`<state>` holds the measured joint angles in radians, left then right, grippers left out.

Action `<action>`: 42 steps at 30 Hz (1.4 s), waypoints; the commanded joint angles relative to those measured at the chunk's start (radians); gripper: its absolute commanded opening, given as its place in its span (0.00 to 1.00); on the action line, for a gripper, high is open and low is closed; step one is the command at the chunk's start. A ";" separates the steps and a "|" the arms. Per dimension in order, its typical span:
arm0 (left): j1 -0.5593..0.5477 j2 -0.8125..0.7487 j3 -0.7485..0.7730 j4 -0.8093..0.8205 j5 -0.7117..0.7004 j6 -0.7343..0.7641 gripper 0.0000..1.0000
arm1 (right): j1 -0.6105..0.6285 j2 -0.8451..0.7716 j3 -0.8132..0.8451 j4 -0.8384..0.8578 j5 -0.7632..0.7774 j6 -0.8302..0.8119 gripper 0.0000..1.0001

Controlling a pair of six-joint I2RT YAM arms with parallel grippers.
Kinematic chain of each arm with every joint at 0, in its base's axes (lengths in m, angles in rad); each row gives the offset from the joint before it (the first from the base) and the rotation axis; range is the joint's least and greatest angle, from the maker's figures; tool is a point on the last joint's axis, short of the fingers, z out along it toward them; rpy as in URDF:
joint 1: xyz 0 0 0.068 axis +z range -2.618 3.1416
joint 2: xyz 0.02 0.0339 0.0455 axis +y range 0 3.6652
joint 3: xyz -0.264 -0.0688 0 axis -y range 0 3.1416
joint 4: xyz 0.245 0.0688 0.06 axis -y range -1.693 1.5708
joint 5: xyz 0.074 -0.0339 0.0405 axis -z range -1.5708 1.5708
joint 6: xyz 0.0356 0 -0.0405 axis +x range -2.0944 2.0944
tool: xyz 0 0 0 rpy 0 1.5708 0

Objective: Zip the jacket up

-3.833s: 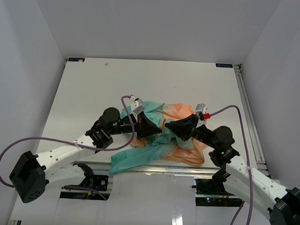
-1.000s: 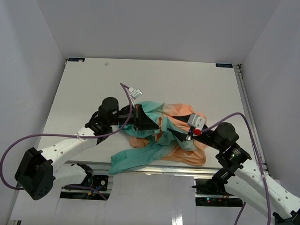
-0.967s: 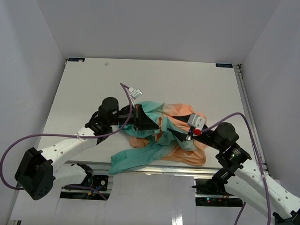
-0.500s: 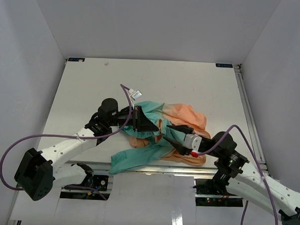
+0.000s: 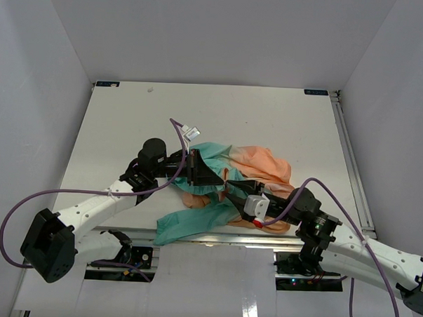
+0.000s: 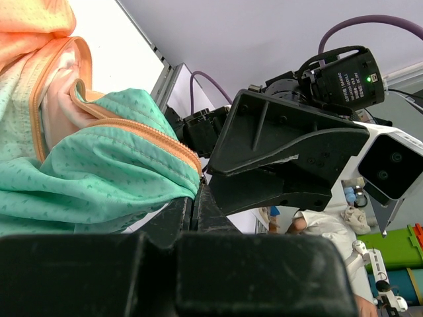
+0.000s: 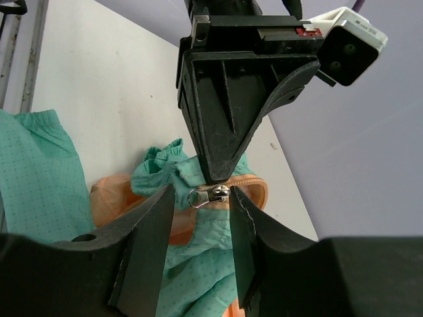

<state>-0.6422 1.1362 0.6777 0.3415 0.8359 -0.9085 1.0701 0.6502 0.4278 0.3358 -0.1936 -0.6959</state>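
From above, the jacket (image 5: 257, 160) lies bunched near the front of the bench (image 5: 199, 109), with the left claw (image 5: 217, 178) and right claw (image 5: 231, 189) meeting at its teal hem (image 5: 213, 153)

Left wrist view: the left claw is pinched tight on the hem beside the orange zipper (image 6: 125, 123), whose two sides look unjoined further up

Right wrist view: the right claw stands open around the slider (image 7: 210, 195), not gripping it, so the zipping seems hardly begun
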 commanded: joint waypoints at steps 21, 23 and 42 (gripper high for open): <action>0.006 -0.003 -0.006 0.039 0.027 -0.007 0.00 | 0.019 -0.014 0.005 0.096 0.130 -0.004 0.18; 0.006 -0.003 -0.006 0.040 0.028 -0.007 0.00 | 0.020 -0.014 0.004 0.098 0.135 -0.002 0.17; 0.006 0.000 -0.004 0.041 0.032 -0.001 0.00 | 0.019 0.041 0.018 0.114 0.033 0.021 0.21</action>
<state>-0.6337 1.1423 0.6773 0.3500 0.8519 -0.9096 1.0865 0.6793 0.4278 0.3835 -0.1068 -0.6875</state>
